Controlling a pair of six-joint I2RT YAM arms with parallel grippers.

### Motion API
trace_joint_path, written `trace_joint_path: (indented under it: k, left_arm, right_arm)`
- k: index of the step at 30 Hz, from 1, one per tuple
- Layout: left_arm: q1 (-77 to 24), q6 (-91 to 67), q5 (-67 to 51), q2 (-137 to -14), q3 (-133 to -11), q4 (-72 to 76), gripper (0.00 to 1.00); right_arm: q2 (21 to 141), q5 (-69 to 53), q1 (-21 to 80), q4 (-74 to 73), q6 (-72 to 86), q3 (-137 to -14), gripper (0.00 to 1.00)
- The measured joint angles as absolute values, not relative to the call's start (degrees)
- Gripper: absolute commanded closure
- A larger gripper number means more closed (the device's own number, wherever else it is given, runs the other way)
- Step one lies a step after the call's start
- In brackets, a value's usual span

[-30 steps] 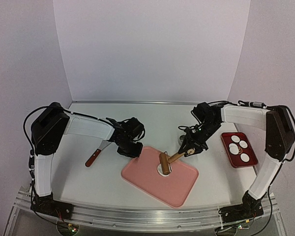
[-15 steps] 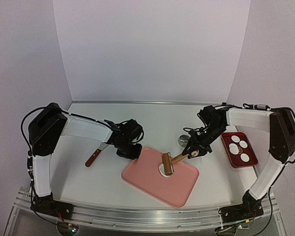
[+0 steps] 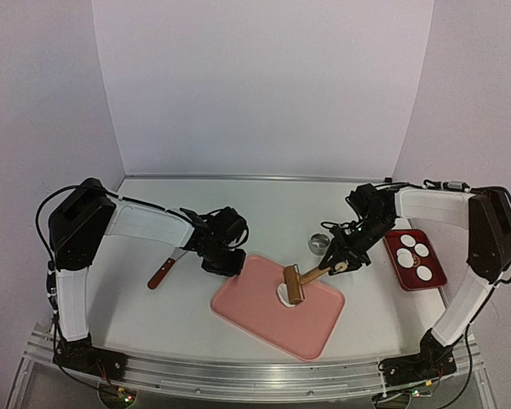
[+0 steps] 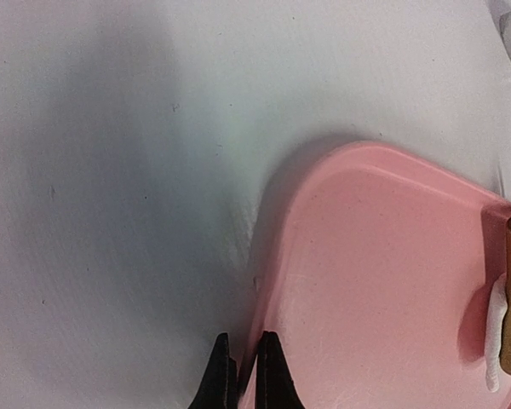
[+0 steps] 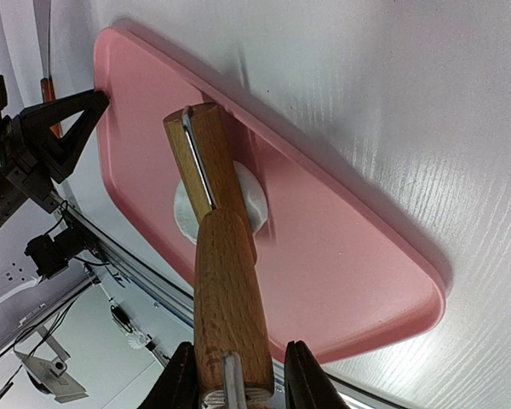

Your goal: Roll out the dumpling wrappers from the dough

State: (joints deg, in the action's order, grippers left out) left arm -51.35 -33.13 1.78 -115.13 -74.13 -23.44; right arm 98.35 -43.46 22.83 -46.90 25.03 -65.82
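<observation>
The dough is a small flat white piece on the pink board, partly under the wooden roller's head. My right gripper is shut on the roller's handle. The roller's head lies across the dough in the right wrist view. My left gripper is shut on the board's far-left rim, its tips one on each side of the rim. Several round white wrappers lie in a red tray on the right.
A metal ring cutter stands on the table behind the board, close to my right gripper. A wooden-handled knife lies left of my left gripper. The arms' bases and a metal rail run along the near edge.
My right gripper has pulled back to the right, and the roller's head has moved right across the dough. My left gripper has stayed on the board's rim.
</observation>
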Motion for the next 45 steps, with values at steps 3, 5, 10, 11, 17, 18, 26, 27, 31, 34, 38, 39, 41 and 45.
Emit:
trace_joint_path:
  k: [3,5,10,11,17,18,26,27,31,34,38,39,41,45]
  left_arm:
    - [-51.4,-33.2,1.8,-115.1,-74.1,-23.4,1.0]
    - [-51.4,-33.3,1.8,-115.1,-74.1,-23.4,1.0]
    - [-51.4,-33.3,1.8,-115.1,-74.1,-23.4,1.0]
    - [-51.4,-33.3,1.8,-115.1,-74.1,-23.5,1.0]
    - [-51.4,-33.4,1.8,-115.1,-74.3,-23.5,1.0]
    - [-51.4,-33.4,1.8,-115.2,-74.3,-23.6,1.0]
    - [-51.4,-33.5,1.8,-115.5,-75.0,-24.5,1.0]
    - [-51.4,-33.5,1.8,-115.5,-75.1,-24.5,1.0]
    - [-51.4,-33.6,1.8,-115.6,-75.4,-25.0,1.0]
    - [-51.4,-33.6,1.8,-115.6,-75.4,-25.0,1.0]
    - [-51.4,-34.1,1.8,-115.6,-75.4,-25.0,1.0]
    - [-51.4,-34.2,1.8,-115.6,-75.4,-25.0,1.0]
    - [-51.4,-34.4,1.8,-115.6,-75.4,-25.0,1.0]
    - [-51.4,-34.6,1.8,-115.6,-75.4,-25.0,1.0]
  right_arm:
    - [98.4,-43.5,22.6,-47.2,24.5,-65.8,1.0]
    - [98.5,-43.5,22.4,-47.4,24.0,-65.9,1.0]
    - [98.6,-43.5,22.1,-47.9,23.3,-66.0,1.0]
    - [98.6,-43.5,22.0,-48.0,23.2,-66.0,1.0]
    - [99.1,-43.7,21.4,-49.1,21.8,-66.5,1.0]
    - [99.2,-43.8,21.3,-49.3,21.6,-66.5,1.0]
    - [100.1,-44.7,20.2,-50.8,20.1,-67.1,1.0]
    - [100.1,-44.8,20.1,-51.0,19.9,-67.1,1.0]
    - [100.4,-45.0,19.7,-51.9,19.3,-67.3,1.0]
    - [100.5,-45.0,19.4,-52.9,19.0,-67.6,1.0]
    - [100.8,-44.9,18.9,-54.1,18.6,-67.9,1.0]
    - [100.8,-44.9,18.8,-54.4,18.5,-67.9,1.0]
    - [100.8,-44.9,18.6,-55.0,18.4,-67.9,1.0]
    - [100.8,-44.5,17.9,-56.8,18.2,-67.9,1.0]
